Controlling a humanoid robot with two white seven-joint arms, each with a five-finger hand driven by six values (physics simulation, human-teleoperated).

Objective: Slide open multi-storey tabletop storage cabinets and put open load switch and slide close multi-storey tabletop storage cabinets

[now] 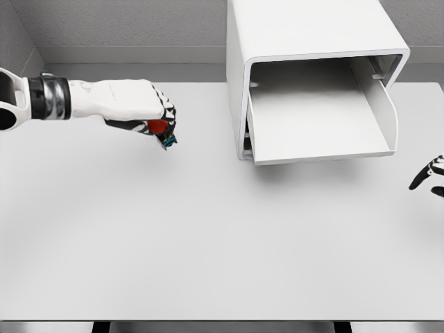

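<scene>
Fingers (161,118) of left hand (132,104) curled round red-blue load switch (164,132) | boxy white cabinet (305,41) drawer (319,118) open

Illumination is bright, even and diffuse, apparently from overhead. The table (208,236) shows no glare. A soft shadow lies beneath the open drawer (319,114); the cabinet (305,35) interior is darker. The render is sharp, with slight shading toward the corners.

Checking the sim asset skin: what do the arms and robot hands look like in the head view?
Left arm: glossy white shell, with a black ribbed band well back from the hand and a grey ring beside it. Left robot hand: white back, with black-and-white segmented fingers. Right robot hand: only black fingers with white segments show at the edge. No cables or markings visible.
</scene>
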